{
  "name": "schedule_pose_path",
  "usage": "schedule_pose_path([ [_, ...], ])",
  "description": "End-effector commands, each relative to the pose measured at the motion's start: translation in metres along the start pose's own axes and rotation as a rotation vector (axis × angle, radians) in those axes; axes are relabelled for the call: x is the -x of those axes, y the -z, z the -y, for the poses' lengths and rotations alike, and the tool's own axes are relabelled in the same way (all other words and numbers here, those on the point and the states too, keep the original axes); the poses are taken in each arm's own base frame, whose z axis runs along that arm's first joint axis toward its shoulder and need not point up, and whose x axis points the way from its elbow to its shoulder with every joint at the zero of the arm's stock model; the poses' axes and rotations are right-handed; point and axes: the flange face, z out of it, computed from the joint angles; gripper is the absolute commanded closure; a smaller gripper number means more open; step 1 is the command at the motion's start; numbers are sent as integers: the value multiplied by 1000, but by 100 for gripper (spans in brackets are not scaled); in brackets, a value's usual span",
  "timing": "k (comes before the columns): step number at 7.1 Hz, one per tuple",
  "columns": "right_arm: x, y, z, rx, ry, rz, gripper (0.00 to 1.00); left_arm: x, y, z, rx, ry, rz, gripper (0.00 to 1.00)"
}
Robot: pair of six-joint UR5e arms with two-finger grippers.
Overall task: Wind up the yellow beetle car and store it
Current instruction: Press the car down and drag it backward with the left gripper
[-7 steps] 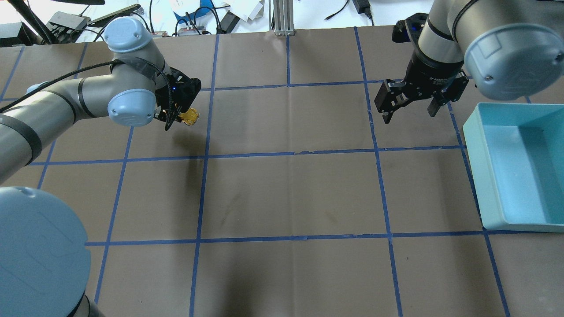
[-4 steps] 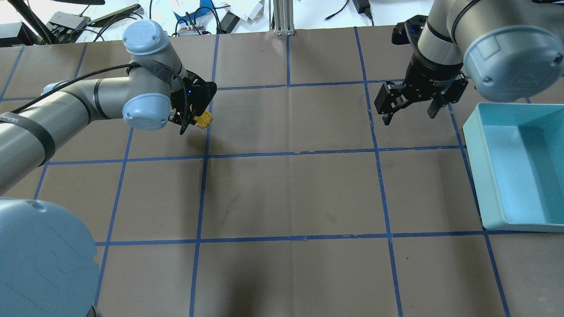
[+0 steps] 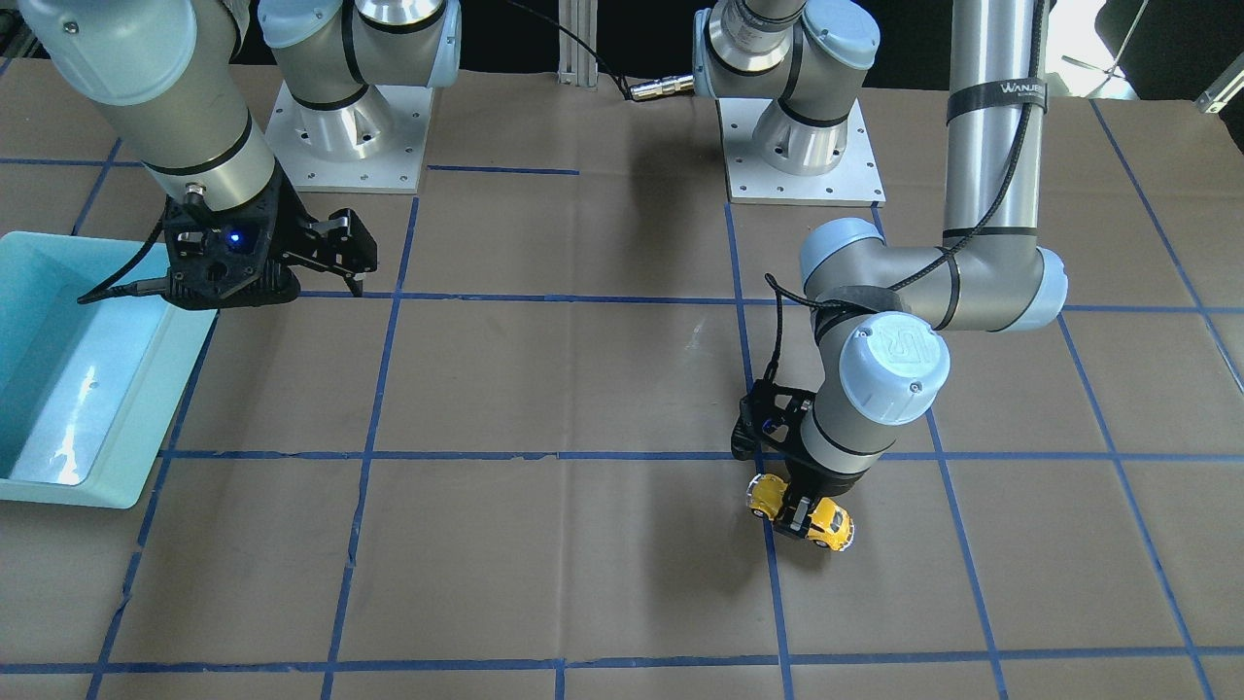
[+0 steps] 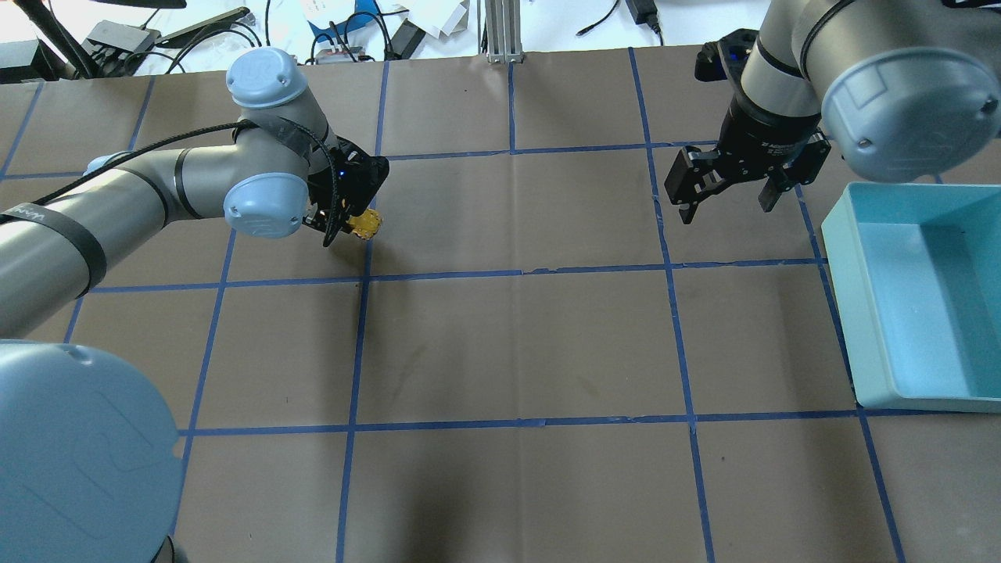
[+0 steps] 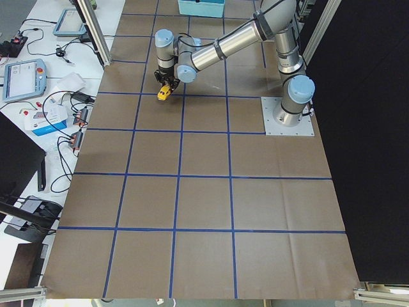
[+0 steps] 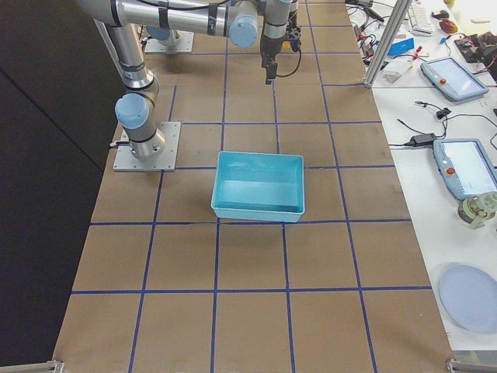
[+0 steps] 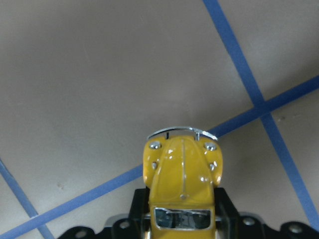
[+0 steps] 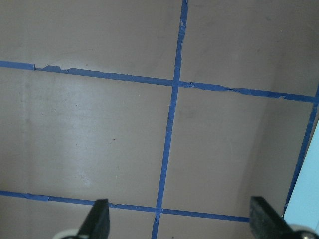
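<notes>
One small rounded yellow toy beetle car (image 7: pixel 183 169), clenched in my left gripper (image 3: pixel 799 515), seemingly just clears the brown counter (image 4: pixel 508 352); my right gripper (image 4: pixel 727 209) hangs released.

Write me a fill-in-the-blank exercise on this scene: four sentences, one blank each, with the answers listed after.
1. The left gripper is shut on the ____.
2. The right gripper hangs with its jaws ____.
3. The teal bin stands on the robot's ____ side.
4. The table has a grid marked in ____ tape.

Missing words: yellow beetle car; open; right; blue.
</notes>
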Motion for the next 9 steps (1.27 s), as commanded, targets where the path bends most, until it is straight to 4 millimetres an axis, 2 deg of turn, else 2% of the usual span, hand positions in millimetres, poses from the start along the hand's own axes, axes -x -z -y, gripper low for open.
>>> schedule_pose_path([
  [1,0,0,0,-2,0,0,0,-3,-9,-5,-10,16,-21,100],
  [3,0,0,0,-2,0,1,0,-3,-23,-5,-18,2,-41,100],
  [9,0,0,0,-2,0,0,0,-4,-27,-8,-13,11,-45,100],
])
